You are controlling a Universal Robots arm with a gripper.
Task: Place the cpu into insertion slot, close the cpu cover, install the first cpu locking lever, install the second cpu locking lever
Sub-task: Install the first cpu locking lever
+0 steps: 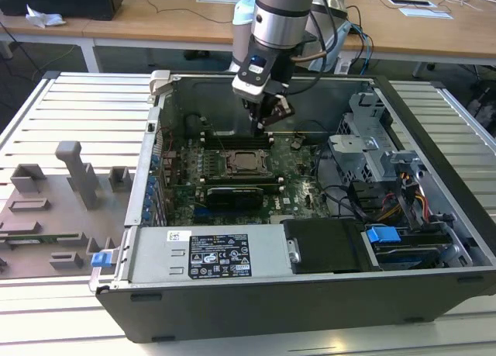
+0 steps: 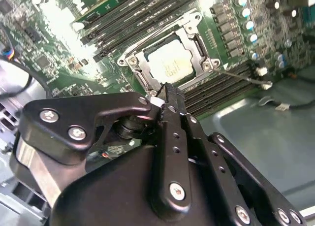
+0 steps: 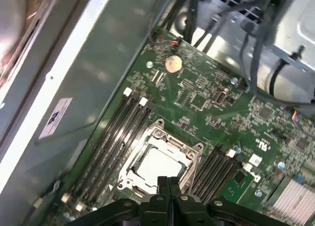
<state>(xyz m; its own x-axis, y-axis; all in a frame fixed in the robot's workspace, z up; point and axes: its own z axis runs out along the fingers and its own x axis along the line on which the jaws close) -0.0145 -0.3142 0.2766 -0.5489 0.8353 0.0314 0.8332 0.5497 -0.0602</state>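
The cpu [image 1: 243,161] [image 2: 170,63] [image 3: 158,165], a pale square chip, lies flat in the insertion slot [image 2: 198,43] in the middle of the green motherboard [image 1: 298,189]. The cpu cover [image 2: 155,39] [image 3: 170,140], a metal frame, lies down around the chip with the chip showing through its window. My gripper [image 1: 263,122] [image 2: 165,94] [image 3: 168,180] hangs above the board just behind the socket. It is shut, with its black fingers pressed together and nothing between them. It touches nothing.
Long black memory slots [image 3: 115,132] flank the socket on both sides. The case holds a labelled power supply [image 1: 217,255] at the front, and a drive cage [image 1: 372,143] and cables [image 1: 387,201] at the exterior view's right. A grey fixture tray [image 1: 46,209] lies outside the case.
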